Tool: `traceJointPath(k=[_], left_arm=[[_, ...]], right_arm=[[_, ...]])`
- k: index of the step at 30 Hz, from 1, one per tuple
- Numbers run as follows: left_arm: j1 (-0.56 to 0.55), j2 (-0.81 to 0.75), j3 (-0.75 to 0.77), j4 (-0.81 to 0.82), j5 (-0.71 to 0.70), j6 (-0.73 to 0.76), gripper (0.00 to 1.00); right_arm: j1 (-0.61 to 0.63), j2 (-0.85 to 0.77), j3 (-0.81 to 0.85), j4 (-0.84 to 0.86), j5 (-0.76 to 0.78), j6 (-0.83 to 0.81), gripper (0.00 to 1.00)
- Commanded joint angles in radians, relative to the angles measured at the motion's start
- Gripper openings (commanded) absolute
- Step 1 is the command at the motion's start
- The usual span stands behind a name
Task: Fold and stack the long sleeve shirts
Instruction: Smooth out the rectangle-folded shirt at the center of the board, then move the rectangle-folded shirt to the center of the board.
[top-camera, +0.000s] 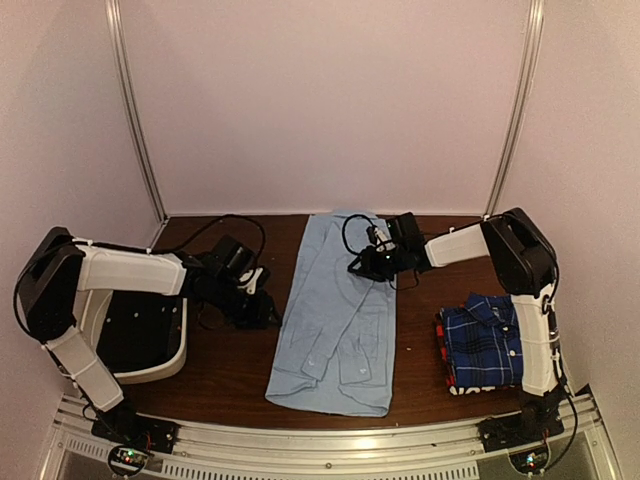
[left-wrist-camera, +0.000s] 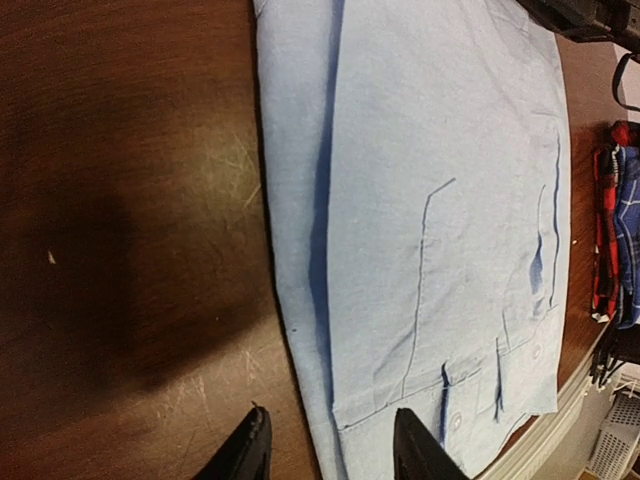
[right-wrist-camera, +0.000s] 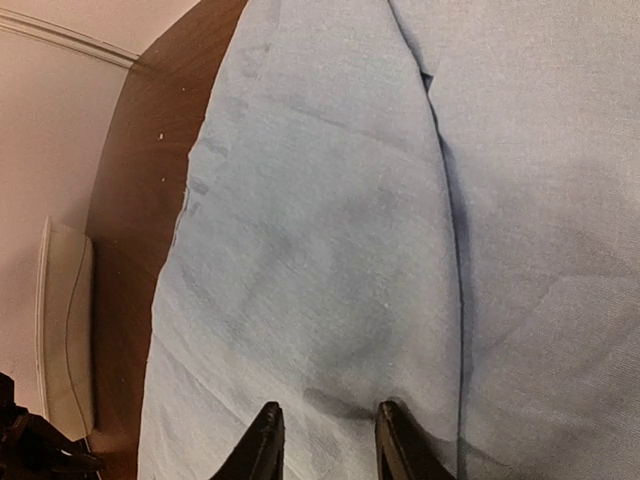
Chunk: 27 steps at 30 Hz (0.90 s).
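A plain light blue cloth button-up shirt (top-camera: 335, 320) lies flat and lengthwise in the centre of the overhead frame on the dark brown wooden desk (top-camera: 230, 380). The left claw (top-camera: 258, 305) hangs just beside its left edge. In the wrist view that edge runs under the gap of its parted fingers (left-wrist-camera: 420, 450). The right claw (top-camera: 362, 265) sits over the shirt's upper right part, its fingers (right-wrist-camera: 262, 445) apart above smooth cloth, nothing pinched. At right centre, a folded blue-and-navy plaid shirt (top-camera: 485, 345) rests on a red-and-black shirt (top-camera: 445, 365). A white plastic bin (top-camera: 175, 360) stands at lower left.
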Motion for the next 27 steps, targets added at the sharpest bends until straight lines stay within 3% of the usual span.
traceJointPath(k=[1, 8, 15, 18, 27], left_arm=[[0.006, -0.034, -0.033, 0.040, -0.008, 0.039, 0.43], [0.007, -0.025, -0.072, 0.060, -0.007, 0.045, 0.43], [0.010, -0.009, -0.072, 0.044, -0.003, 0.073, 0.43], [0.025, 0.016, -0.049, 0.043, -0.019, 0.093, 0.43], [0.035, 0.106, 0.031, 0.066, -0.047, 0.093, 0.43]], right_arm=[[0.001, -0.035, -0.018, -0.005, 0.052, 0.015, 0.34], [0.009, -0.186, -0.062, -0.103, 0.100, -0.008, 0.36], [0.027, -0.418, -0.340, -0.111, 0.178, 0.005, 0.39], [0.023, -0.489, -0.412, -0.117, 0.289, -0.004, 0.41], [-0.038, -0.401, -0.392, -0.085, 0.417, -0.008, 0.46]])
